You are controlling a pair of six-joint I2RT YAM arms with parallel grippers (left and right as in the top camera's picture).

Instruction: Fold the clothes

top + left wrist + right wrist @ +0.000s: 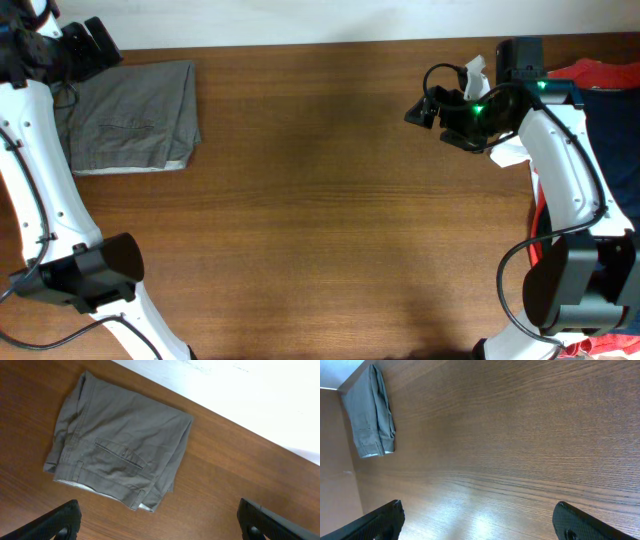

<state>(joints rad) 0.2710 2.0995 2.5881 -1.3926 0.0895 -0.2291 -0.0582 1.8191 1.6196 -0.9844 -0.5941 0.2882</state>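
Fingers of the left gripper stand wide apart in the left wrist view. Only bare wood lies between them, and we see nothing held. Fingers of the right gripper are likewise spread toward the frame edges over the bare table, and they grip nothing.

We locate the clothes at the far left corner of the table. The garment lies flat on the wood as a compact, roughly rectangular folded stack. In the overhead view the left gripper hangs over the garment's far left edge. The left wrist view shows its fingers clear of the fabric.

We note the following features on the upper face of the garment:
- a slit pocket, running at a slant across the middle;
- a waistband with belt loops along one edge;
- a paler inner edge showing along the near side and at one near corner.

The right arm stands at the far right. Its gripper points left toward the table centre, well apart from the clothes. A green indicator light glows on the wrist section.

At the far right edge we see a red-orange garment beside a navy blue garment. A white piece shows just beside the right arm. The overhead view is too coarse for us to tell whether it is cloth or paper.
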